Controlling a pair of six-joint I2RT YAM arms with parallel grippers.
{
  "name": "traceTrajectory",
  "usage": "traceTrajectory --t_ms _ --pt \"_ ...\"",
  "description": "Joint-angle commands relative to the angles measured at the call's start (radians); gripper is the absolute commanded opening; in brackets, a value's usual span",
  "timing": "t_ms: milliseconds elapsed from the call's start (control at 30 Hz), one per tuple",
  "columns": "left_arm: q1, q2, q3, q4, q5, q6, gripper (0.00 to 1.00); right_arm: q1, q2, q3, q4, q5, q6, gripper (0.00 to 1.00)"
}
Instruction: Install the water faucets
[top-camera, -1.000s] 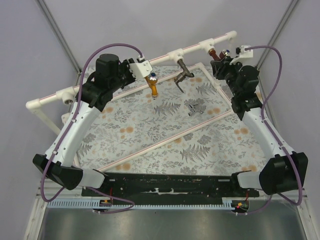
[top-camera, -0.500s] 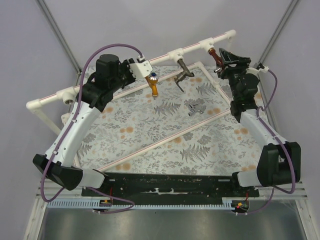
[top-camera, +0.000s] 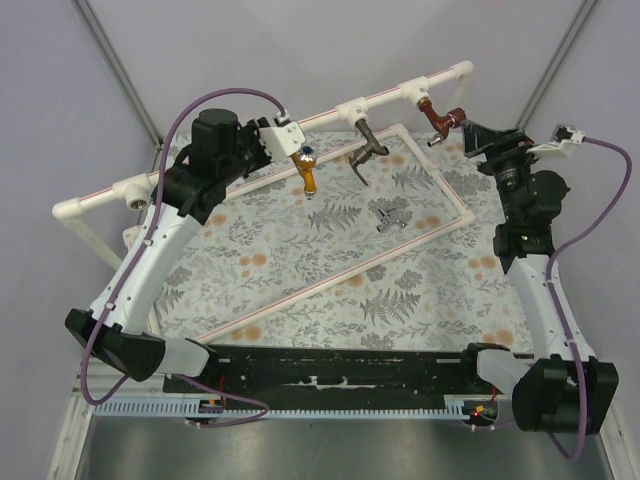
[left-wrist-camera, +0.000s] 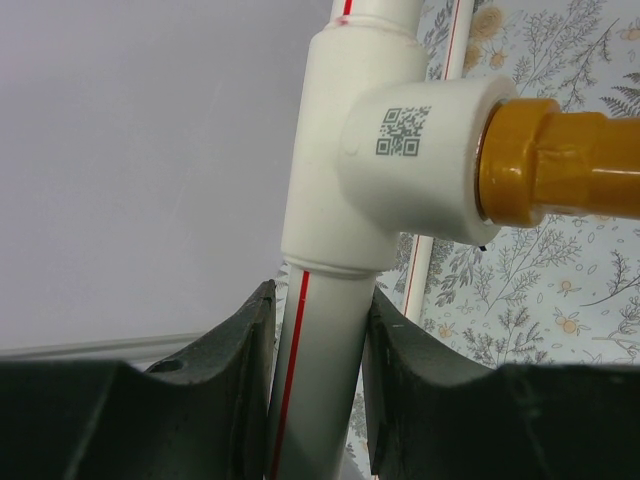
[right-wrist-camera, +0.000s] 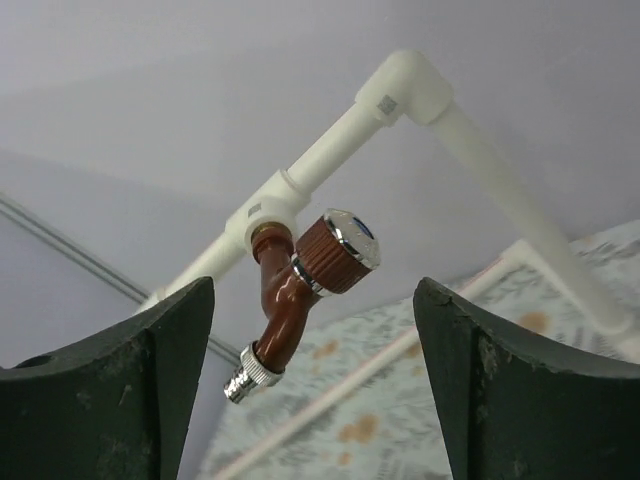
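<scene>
Along the far edge of the floral mat (top-camera: 330, 265), the white pipe frame (top-camera: 385, 95) is carrying three of the water faucets. The golden-orange faucet (top-camera: 306, 170) is hanging at the left, the dark grey faucet (top-camera: 366, 143) in the middle, and the reddish-brown faucet (top-camera: 436, 115) is sitting in the T-fitting nearest the frame's right corner, its spout pointing down and its ribbed knob facing the right arm. The silver faucet (top-camera: 390, 218) is lying loose on the mat, well apart from both arms.

The left gripper (left-wrist-camera: 318, 340) is pinching the pipe just beside the fitting that holds the golden-orange faucet, one finger pressing each side of the tube.

The right gripper (top-camera: 478, 135) is hovering near the reddish-brown faucet with its fingers (right-wrist-camera: 480, 380) spread wide and gripping nothing. In the wrist view the faucet is showing in the gap between them, apart from both. Open air is lying around that corner of the frame, and the grey wall is standing close behind it.
</scene>
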Motion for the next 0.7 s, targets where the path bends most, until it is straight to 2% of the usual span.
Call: traceTrajectory --t_ms 0,33,100,233,433,667 --pt "-0.031 0.001 -0.018 -0.135 0.109 -0.192 0.02 0.006 -0.084 0.124 -0.288 -0.176 -0.844 0.88" --pt "-0.031 0.003 -0.017 -0.135 0.111 -0.19 0.02 0.006 -0.098 0.13 -0.321 -0.188 -0.947 0.88" --pt "-0.031 0.007 -0.015 -0.135 0.111 -0.19 0.02 0.008 -0.116 0.141 -0.388 -0.24 -1.256 0.89" --pt "-0.031 0.01 -0.008 -0.141 0.108 -0.188 0.02 0.029 -0.123 0.13 -0.445 -0.3 -1.662 0.89" --pt "-0.031 0.015 -0.002 -0.144 0.098 -0.184 0.02 0.132 -0.058 0.21 -0.511 -0.222 -1.978 0.89" --pt "-0.031 0.013 -0.002 -0.147 0.103 -0.187 0.02 0.216 0.04 0.208 -0.353 -0.139 -2.135 0.86"
